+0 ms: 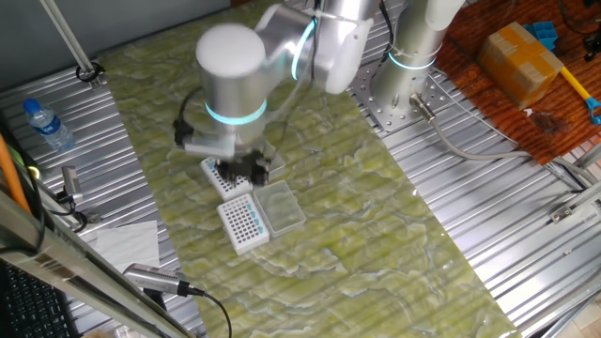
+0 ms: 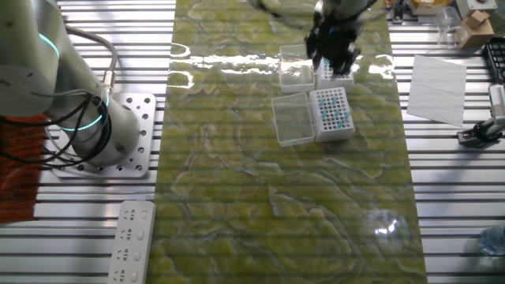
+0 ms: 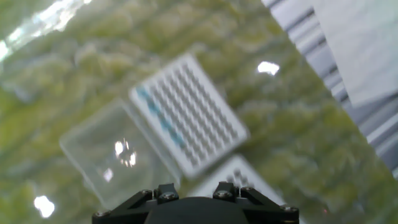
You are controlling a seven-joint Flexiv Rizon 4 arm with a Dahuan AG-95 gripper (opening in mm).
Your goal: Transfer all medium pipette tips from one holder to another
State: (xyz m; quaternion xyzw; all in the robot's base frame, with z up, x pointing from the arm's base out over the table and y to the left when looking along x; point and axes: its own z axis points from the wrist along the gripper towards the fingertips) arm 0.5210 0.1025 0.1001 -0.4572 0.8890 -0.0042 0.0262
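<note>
— Built how?
— Silver-grey arm (image 1: 282, 47) of fat rounded cylinders, white domed cap on one joint, thin glowing cyan rings at the joints.
— Cables?
— Black ones, looping beside the wrist and trailing from the base (image 2: 126, 130), itself bolted to a perforated metal plate.
— And the gripper (image 1: 246, 169)?
— Black and blocky. From the hand view, dark angular housing with small silver screws.
</note>
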